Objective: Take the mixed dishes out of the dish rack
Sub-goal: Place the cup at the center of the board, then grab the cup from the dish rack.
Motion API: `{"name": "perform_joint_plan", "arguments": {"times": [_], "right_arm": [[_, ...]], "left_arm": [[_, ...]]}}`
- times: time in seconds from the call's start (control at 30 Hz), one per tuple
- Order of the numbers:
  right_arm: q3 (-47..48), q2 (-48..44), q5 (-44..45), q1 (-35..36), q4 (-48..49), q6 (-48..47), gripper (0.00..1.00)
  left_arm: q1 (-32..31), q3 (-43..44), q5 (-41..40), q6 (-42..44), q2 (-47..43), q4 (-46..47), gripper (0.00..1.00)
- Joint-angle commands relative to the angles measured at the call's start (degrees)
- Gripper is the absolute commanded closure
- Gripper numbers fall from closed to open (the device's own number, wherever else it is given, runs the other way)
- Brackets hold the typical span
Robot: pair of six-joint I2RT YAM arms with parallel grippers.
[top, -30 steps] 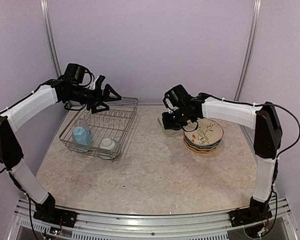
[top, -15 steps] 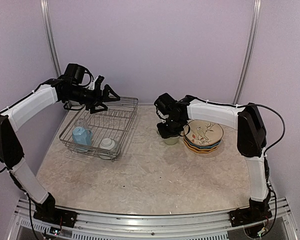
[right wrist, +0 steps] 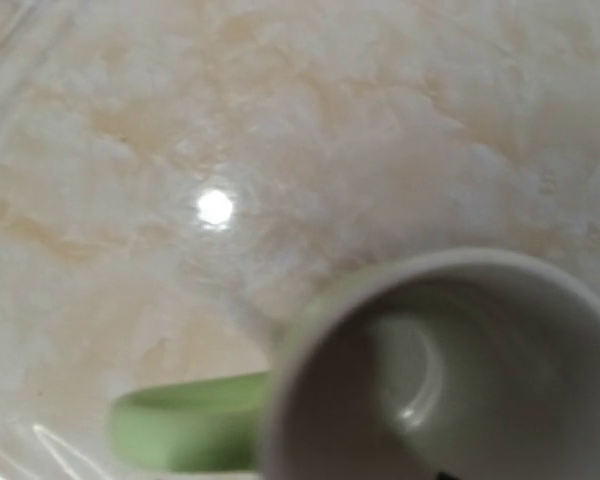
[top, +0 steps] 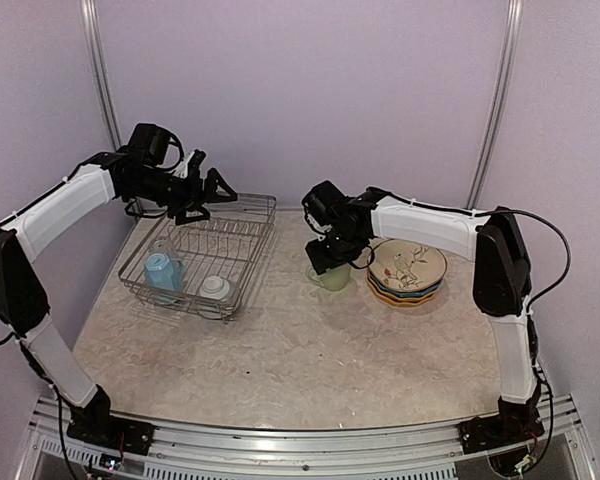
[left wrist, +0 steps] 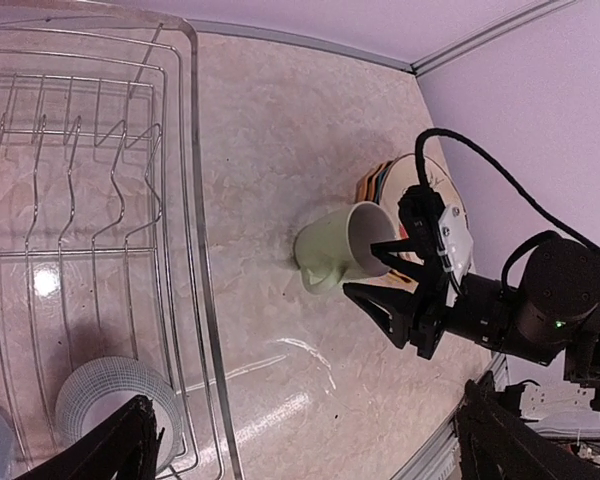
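Note:
The silver wire dish rack [top: 242, 262] stands at the left. In it are a light blue cup [top: 162, 271], a small white cup [top: 216, 289] and a clear glass [top: 162, 246]. My left gripper [top: 208, 190] hovers open and empty over the rack's far end [left wrist: 195, 150]. A light green mug [top: 332, 278] stands on the table left of the stacked plates [top: 408, 272]. My right gripper [top: 324, 260] is right over it. In the left wrist view the right gripper [left wrist: 360, 266] has its jaws apart, straddling the wall of the mug [left wrist: 330, 250]. The mug [right wrist: 430, 370] is at the lower right of the right wrist view, which shows no fingers.
The plate stack [left wrist: 420, 185] has a cream flowered plate on top and sits close to the right arm's forearm. A purple wall runs behind the table. The white cup [left wrist: 110, 400] sits at the rack's near corner.
My right gripper carried the green mug left and down from beside the plates onto the table, and its jaws have parted. The left gripper barely moved.

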Motion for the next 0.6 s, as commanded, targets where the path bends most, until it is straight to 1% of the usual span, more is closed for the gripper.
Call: {"name": "perform_joint_plan", "arguments": {"times": [0.0, 0.1, 0.17, 0.27, 0.37, 0.43, 0.57], "right_arm": [[-0.9, -4.4, 3.2, 3.1, 2.5, -2.4, 0.39], [-3.3, -6.8, 5.5, 4.3, 4.9, -3.2, 0.31], [-4.9, -8.2, 6.0, 4.6, 5.8, -3.1, 0.28], [-9.5, -11.6, 6.6, 4.9, 9.9, -3.2, 0.24], [-13.7, -14.8, 6.0, 4.8, 13.7, -2.4, 0.19], [-16.6, -16.7, 4.5, 4.8, 16.2, -2.3, 0.16], [-19.3, -18.3, 4.7, 4.9, 17.5, -1.6, 0.11]], "left_arm": [[0.3, 2.6, -3.9, 1.6, 2.2, -4.1, 0.01], [0.4, 3.8, -6.0, 2.0, 3.1, -5.9, 0.01], [0.4, 4.0, -8.4, 2.4, 3.1, -6.5, 0.01], [0.4, 4.7, -12.0, 3.3, 3.2, -7.6, 0.01], [0.1, 5.8, -15.9, 3.3, 3.1, -9.2, 0.01], [-0.7, 6.3, -20.3, 2.7, 2.6, -10.6, 0.01], [-0.4, 2.5, -23.7, -0.9, -1.2, -12.7, 0.01]]}}
